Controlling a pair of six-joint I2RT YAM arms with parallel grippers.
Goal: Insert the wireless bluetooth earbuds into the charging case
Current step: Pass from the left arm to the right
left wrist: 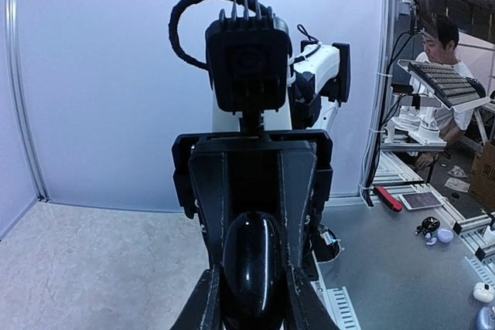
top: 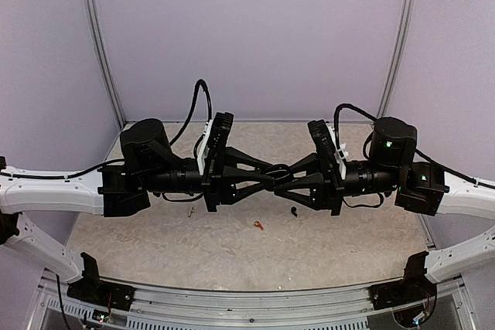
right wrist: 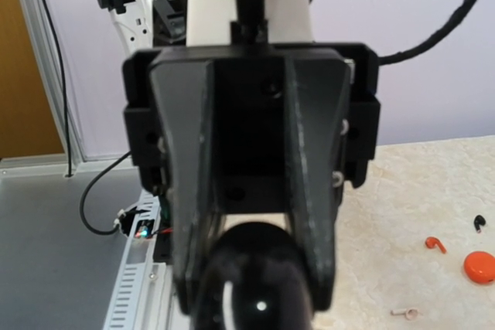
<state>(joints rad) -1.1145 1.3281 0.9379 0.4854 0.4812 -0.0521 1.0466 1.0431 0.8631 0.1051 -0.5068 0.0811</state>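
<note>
A red-orange earbud and a black earbud lie loose on the desk, near each other. Above them my left tool and right tool meet nose to nose, each pinching the glossy black case. I judge one steadies it while the other opens the lid. The desk is pale and speckled, and lilac walls close it in.

The speckled beige counter carries a red-orange earbud midway along, toward its near edge, with a black earbud near it on the right-edge side. The right wrist view adds a round orange case and a pale bud (blurred) close by.
</note>
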